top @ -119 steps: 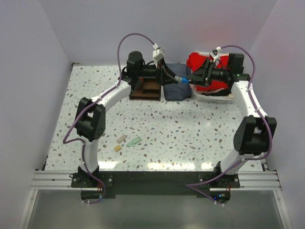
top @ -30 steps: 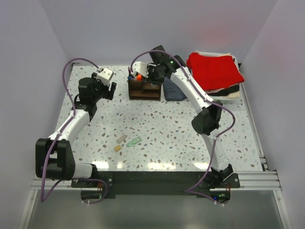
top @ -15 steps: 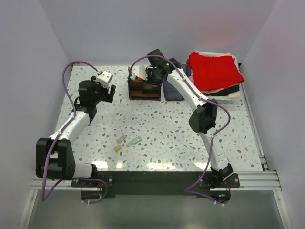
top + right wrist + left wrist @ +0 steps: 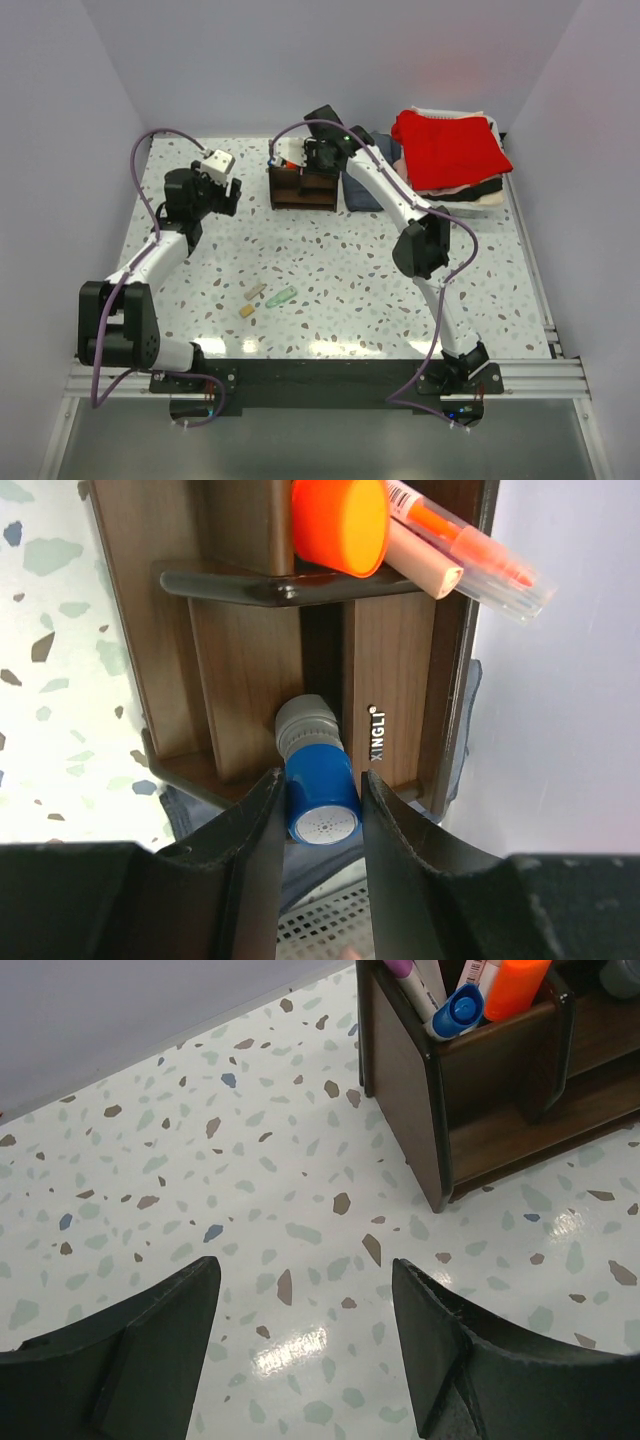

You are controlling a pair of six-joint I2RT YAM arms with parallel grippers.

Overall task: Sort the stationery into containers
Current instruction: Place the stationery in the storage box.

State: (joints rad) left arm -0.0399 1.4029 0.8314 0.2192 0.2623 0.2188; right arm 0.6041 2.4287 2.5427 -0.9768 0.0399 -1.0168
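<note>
Peeking through the right wrist cam, I've got the right gripper (image 4: 320, 782) clamped on a stubby blue-capped marker with a grey ribbed collar (image 4: 322, 818), one finger pressed on each side of the blue cap. Its far end points into a narrow slot of the dark brown wooden desk organizer (image 4: 240, 670); I can't tell if it's touching anything in there. The compartment next door holds a fat orange-capped marker (image 4: 340, 520), a pale pink pen (image 4: 422, 566) and a clear pen with an orange core (image 4: 480, 555).

From the top cam, the organizer sits at the back of the white speckled table (image 4: 350, 262), just beside a folded dark blue cloth (image 4: 365, 190), with a red-topped pile of folded clothes (image 4: 450, 150) further right. The left gripper (image 4: 300, 1280) hangs wide open with nothing between its fingers, over bare tabletop off to the organizer's left.

Near the front lie a small tan block (image 4: 256, 291), a second tan block (image 4: 246, 311) and a pale green piece (image 4: 281, 297), bunched close together and well apart from the organizer.
</note>
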